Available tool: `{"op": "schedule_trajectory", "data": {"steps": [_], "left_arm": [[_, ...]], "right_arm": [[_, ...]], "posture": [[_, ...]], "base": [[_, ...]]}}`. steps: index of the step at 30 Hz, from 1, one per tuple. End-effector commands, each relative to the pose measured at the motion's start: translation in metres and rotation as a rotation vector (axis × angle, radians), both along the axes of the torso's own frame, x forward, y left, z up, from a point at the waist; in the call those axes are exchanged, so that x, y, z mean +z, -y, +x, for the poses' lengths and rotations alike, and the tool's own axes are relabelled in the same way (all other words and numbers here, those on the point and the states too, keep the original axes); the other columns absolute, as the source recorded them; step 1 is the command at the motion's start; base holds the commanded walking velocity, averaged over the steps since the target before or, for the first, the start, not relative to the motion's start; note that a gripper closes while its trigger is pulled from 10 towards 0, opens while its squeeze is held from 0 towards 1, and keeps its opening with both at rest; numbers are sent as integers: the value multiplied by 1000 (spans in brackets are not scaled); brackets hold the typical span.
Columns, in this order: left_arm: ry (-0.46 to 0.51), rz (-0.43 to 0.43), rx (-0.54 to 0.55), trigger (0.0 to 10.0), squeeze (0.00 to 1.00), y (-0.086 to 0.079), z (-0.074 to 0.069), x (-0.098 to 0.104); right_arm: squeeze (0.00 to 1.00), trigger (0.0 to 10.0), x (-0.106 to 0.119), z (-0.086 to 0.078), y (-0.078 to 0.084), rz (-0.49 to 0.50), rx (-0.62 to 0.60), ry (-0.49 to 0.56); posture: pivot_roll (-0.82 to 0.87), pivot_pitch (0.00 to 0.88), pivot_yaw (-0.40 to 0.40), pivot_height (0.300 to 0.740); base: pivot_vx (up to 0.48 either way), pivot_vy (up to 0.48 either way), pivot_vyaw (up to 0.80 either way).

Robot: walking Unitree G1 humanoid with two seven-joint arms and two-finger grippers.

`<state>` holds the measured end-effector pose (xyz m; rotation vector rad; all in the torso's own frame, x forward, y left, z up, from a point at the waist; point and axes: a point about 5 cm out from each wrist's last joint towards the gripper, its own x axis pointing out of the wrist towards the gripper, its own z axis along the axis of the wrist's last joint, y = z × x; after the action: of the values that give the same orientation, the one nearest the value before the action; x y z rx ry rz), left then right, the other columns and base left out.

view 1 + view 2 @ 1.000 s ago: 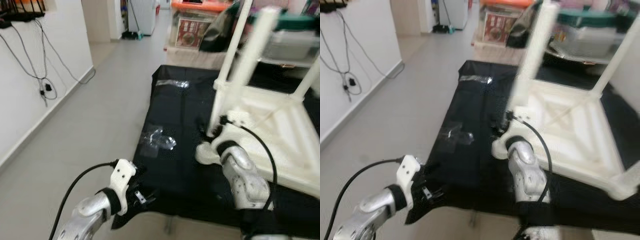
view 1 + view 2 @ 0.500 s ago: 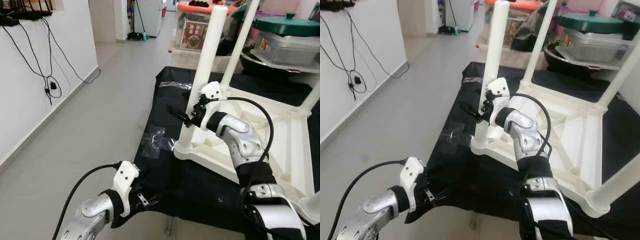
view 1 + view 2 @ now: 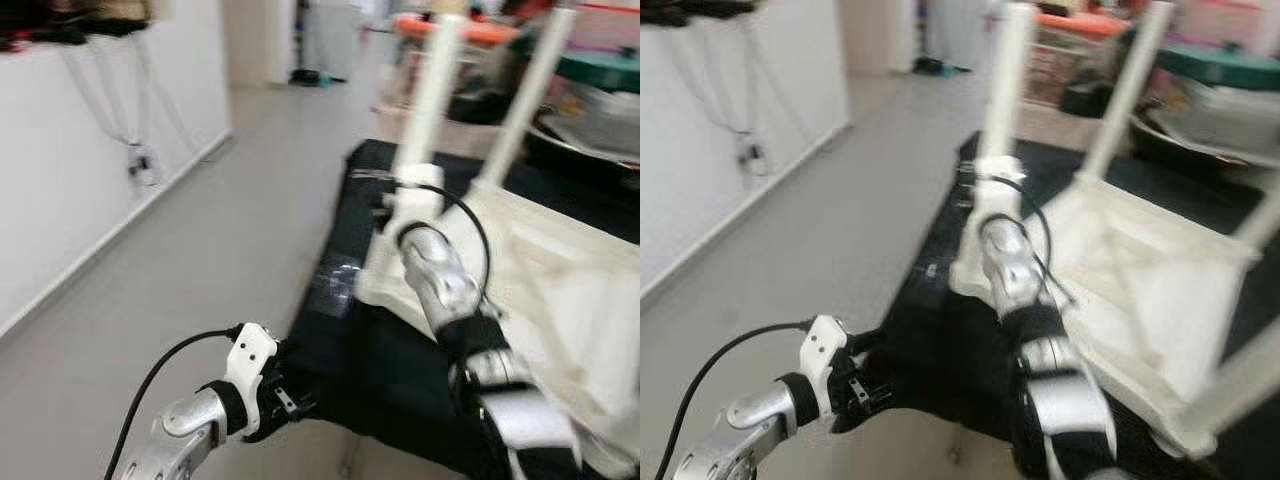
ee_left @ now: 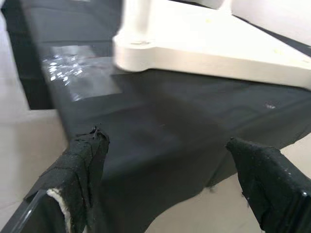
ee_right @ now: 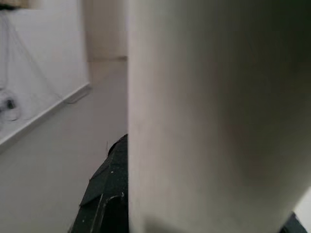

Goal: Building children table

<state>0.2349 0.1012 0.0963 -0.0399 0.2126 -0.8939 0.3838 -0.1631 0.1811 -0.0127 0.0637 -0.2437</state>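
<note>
A white children's table (image 3: 560,270) lies upside down on a black cloth-covered surface (image 3: 390,370), its legs pointing up. My right gripper (image 3: 386,212) is at the lower part of the near-left leg (image 3: 428,110). In the right wrist view that leg (image 5: 218,116) sits between the two black fingertips (image 5: 104,204), which press against its sides. My left gripper (image 4: 175,170) hangs open at the cloth's front-left corner with nothing between its fingers (image 4: 82,165). It is low and apart from the table's corner (image 4: 141,48).
A shiny tape patch (image 3: 338,280) lies on the cloth near the table corner. A white wall with hanging cables (image 3: 140,160) runs along the left, with grey floor between. Boxes and a green-lidded pot (image 3: 1220,65) stand behind the table.
My right gripper has gone from beside the near-left leg to closing around it. The head views have shifted and blurred. The left arm holds its place.
</note>
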Motion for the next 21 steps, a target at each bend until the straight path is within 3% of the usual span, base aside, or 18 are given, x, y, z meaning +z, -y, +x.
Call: {"op": "schedule_trajectory", "data": {"steps": [1, 2, 4, 6, 7, 9, 12, 13, 20, 21], "left_arm": [[2, -2, -7, 10000, 0, 3, 1, 1], [2, -2, -7, 10000, 0, 3, 1, 1], [2, 1, -16, 10000, 0, 3, 1, 0], [2, 1, -16, 10000, 0, 3, 1, 0], [1, 3, -18, 10000, 0, 2, 1, -1], [0, 6, -17, 10000, 0, 1, 1, -1], [0, 3, -15, 10000, 0, 1, 2, -1], [0, 0, -15, 10000, 0, 3, 2, -1], [4, -3, -16, 10000, 0, 5, 3, 0], [4, -2, -15, 10000, 0, 3, 3, 0]], "right_arm": [[0, 0, -58, -26, 36, -43, -214, -238], [0, 0, -58, -26, 36, -43, -214, -238], [0, 0, -76, -48, 62, -63, -376, -267], [0, 0, -76, -48, 62, -63, -376, -267], [0, 0, -80, -56, 73, -64, -445, -278], [0, 0, -76, -62, 80, -73, -504, -256], [0, 0, -61, -63, 74, -83, -564, -189], [0, 0, -55, -61, 65, -71, -568, -169], [0, 0, -51, -63, 46, -40, -586, -180], [0, 7255, -51, -63, 41, -30, -573, -188]], "posture": [[32, 0, -112, 740], [32, 0, -112, 740], [17, 0, -101, 740], [17, 0, -101, 740], [13, 0, -99, 740], [7, 0, -99, 740], [-1, 0, -98, 740], [-1, 0, -97, 740], [12, 0, -97, 740], [13, 0, -97, 740]], "base": [[0, 0, 0], [0, 0, 0], [0, 0, 0], [0, 0, 0], [0, 0, 0], [0, 0, 0], [0, 0, 0], [0, 0, 0], [0, 0, 0], [0, 0, 0]]}}
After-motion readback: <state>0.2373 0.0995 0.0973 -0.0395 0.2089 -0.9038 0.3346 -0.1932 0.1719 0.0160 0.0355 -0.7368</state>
